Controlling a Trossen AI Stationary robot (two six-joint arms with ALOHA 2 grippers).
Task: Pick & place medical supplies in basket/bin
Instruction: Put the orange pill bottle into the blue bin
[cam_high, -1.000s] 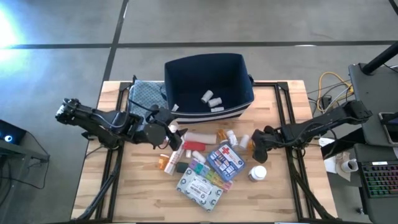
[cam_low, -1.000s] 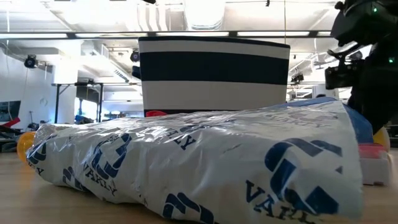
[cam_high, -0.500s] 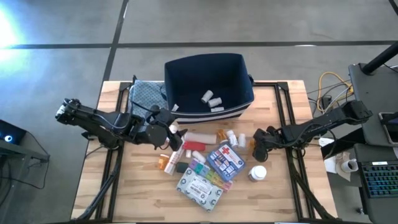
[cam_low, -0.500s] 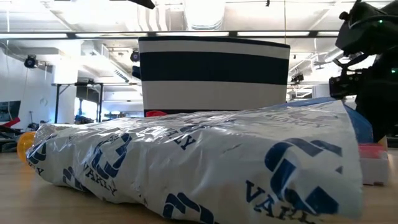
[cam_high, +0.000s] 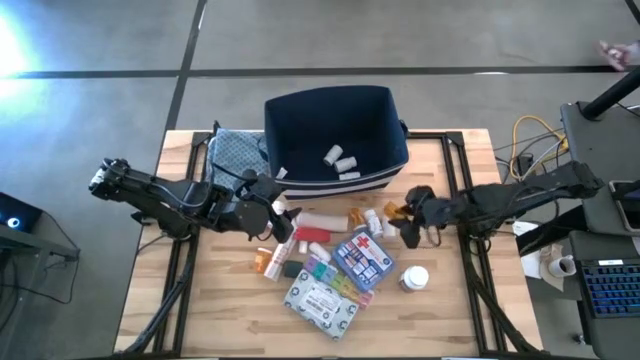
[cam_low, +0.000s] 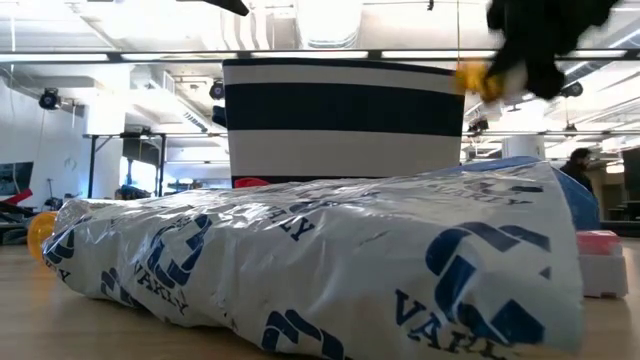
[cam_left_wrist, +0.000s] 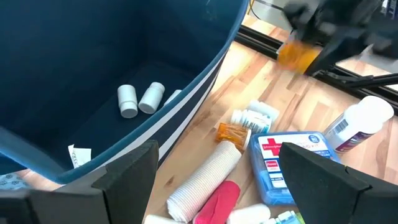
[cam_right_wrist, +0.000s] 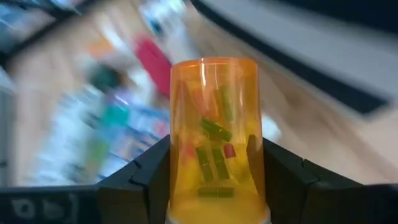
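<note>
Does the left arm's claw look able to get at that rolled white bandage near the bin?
Probably yes: the left claw is open beside the white bandage roll, with nothing lying between them.

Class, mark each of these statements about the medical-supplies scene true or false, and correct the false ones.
1. The right end effector grips an orange pill bottle. True.
2. The navy bin holds nothing. False: a few small white bottles lie inside.
3. The left end effector is shut on the red tube. False: its fingers are open and hold nothing.
4. The blue red-cross pouch lies on the table, outside the bin. True.
5. The blue patterned cloth lies to the right of the bin in the high view. False: it lies at the bin's left side.
</note>
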